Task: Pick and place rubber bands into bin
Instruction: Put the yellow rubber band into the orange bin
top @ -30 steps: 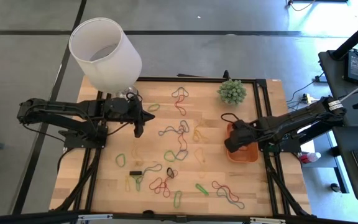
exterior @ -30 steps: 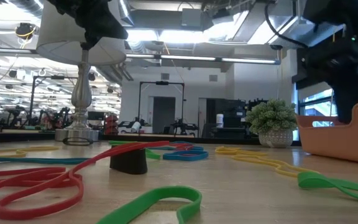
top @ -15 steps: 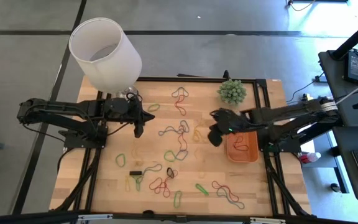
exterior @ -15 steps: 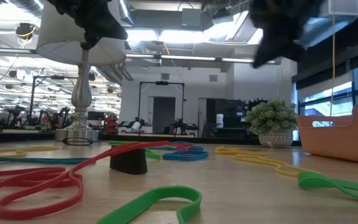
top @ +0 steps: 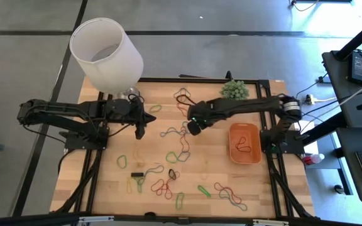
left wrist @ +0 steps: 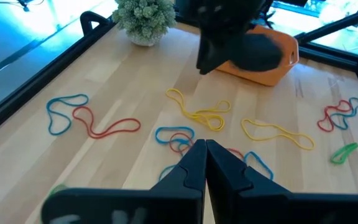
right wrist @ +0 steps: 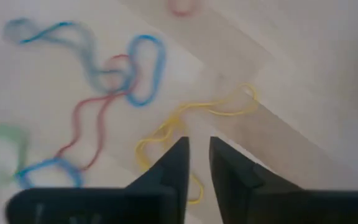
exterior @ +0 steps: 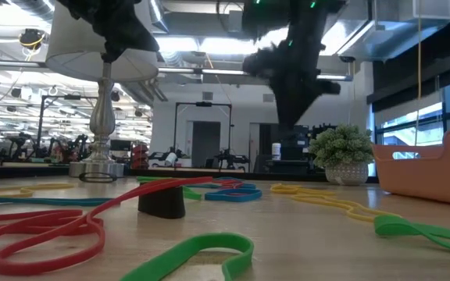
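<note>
Many thin rubber bands (top: 182,139) in red, blue, green and yellow lie scattered flat on the wooden table. The orange bin (top: 244,143) sits at the right, with a single red band lying inside it. My right gripper (top: 193,128) hangs above the middle of the table, pointing steeply down over a yellow band (right wrist: 194,115). Its fingers stand slightly open with nothing between them. My left gripper (top: 139,132) waits shut above the table's left part, under the lamp, and is empty (left wrist: 205,151).
A lamp with a white shade (top: 105,53) stands at the far left, and a small potted plant (top: 234,92) at the far right. A small black block (top: 137,174) lies among the bands near the front. A black frame (top: 272,125) rims the table.
My right gripper has swung from over the bin toward the table's left, rising a little, and now hangs over the bands at the middle. The bin, covered by the gripper before, now shows a single red band lying in it.
</note>
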Controlling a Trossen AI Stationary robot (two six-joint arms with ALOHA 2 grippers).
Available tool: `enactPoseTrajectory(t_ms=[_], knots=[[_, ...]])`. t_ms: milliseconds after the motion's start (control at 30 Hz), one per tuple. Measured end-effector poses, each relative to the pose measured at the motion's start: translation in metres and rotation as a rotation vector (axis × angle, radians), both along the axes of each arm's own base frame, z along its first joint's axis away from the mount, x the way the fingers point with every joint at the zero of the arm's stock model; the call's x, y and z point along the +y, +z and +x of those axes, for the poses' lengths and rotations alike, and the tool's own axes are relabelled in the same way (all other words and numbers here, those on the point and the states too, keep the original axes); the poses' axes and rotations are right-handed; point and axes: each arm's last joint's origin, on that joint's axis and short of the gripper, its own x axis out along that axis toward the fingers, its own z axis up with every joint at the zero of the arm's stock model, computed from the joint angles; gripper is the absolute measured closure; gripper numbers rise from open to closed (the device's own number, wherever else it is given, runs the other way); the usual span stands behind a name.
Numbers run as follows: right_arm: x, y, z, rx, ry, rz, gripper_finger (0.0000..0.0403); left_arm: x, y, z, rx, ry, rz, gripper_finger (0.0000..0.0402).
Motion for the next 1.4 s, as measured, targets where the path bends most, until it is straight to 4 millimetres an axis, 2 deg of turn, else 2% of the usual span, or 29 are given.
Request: enactPoseTrajectory(t_ms=[300,500,667,967,1167,1400], knots=[[-0.012,-0.042,0.023,-0.005,-0.11,0.078,0.0248,0.0,-0.008,-0.005,0.112,-0.026,0.041,0.0398],[-0.015,-0.064,0.03,0.018,-0.179,0.131,0.0232,0.0,-0.009,-0.006,0.131,-0.04,0.103,0.04],[-0.014,-0.074,0.033,0.03,-0.214,0.165,0.0247,0.0,-0.009,-0.006,0.139,-0.058,0.133,0.0397],[-0.014,-0.082,0.036,0.033,-0.223,0.173,0.0308,0.0,-0.01,-0.006,0.157,-0.068,0.145,0.0397],[-0.014,-0.091,0.037,0.055,-0.224,0.176,0.0331,0.0,-0.01,-0.006,0.155,-0.076,0.138,0.04],[-0.014,-0.089,0.036,0.063,-0.178,0.165,0.0365,-0.001,-0.01,-0.006,0.146,-0.102,0.094,0.0397]])
